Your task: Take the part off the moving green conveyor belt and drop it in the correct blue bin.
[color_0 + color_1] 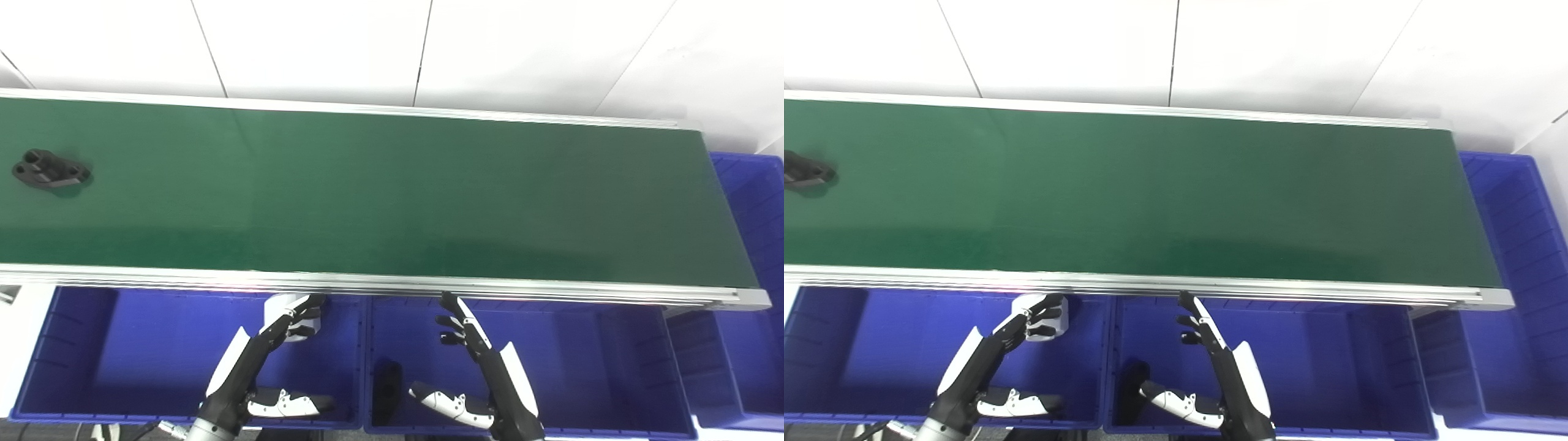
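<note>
**Part on the belt, pick not yet begun**

I see the black part (48,171) at the far left of the green conveyor belt (392,196), untouched. Both my left hand (269,361) and right hand (478,367) hang open and empty over the blue bins (92,343), fingers spread.

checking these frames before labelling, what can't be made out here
- Black part: cut by the left edge in the right eye view.
- White object in the left bin: partly behind the left hand.
- Dark item in the middle bin: shadowed.
</note>
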Robot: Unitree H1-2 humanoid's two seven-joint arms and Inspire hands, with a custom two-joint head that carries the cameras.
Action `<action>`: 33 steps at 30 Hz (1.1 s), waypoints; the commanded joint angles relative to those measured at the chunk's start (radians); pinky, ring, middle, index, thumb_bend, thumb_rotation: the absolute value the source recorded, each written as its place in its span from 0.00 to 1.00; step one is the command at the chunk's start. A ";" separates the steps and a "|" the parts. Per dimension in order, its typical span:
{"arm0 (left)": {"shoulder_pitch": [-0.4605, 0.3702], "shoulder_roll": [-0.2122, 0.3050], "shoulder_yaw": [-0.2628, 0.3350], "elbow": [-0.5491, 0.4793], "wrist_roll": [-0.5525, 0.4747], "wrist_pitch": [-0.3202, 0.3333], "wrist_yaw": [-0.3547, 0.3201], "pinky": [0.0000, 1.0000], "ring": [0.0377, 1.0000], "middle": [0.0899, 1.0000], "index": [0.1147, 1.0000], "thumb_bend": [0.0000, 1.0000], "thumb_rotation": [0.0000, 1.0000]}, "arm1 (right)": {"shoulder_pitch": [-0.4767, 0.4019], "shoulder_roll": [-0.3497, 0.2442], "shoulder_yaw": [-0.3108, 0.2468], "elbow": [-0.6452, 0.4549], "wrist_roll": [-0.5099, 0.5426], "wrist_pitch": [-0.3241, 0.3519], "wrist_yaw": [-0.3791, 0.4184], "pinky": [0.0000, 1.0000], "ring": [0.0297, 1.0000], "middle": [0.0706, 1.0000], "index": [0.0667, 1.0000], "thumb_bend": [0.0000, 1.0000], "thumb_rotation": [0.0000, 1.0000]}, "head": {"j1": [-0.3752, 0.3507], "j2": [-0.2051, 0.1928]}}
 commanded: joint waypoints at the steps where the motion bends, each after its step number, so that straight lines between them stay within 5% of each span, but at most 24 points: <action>1: 0.001 0.011 -0.002 -0.020 0.001 -0.029 0.018 0.72 0.83 0.88 0.85 0.81 0.45 | 0.007 -0.002 0.003 -0.019 0.000 -0.061 -0.011 0.75 0.85 0.92 0.95 0.61 0.44 | 0.000 0.002; 28: 0.001 0.009 -0.010 -0.020 0.004 -0.029 0.035 0.72 0.83 0.87 0.84 0.80 0.44 | 0.003 -0.014 0.015 -0.019 0.012 -0.062 -0.023 0.75 0.84 0.92 0.95 0.60 0.40 | 0.000 0.000; 33: -0.004 0.012 -0.021 -0.017 0.019 -0.029 0.047 0.72 0.83 0.88 0.85 0.80 0.45 | -0.001 -0.022 0.019 -0.011 0.011 -0.061 -0.033 0.74 0.85 0.92 0.95 0.60 0.41 | 0.071 -0.022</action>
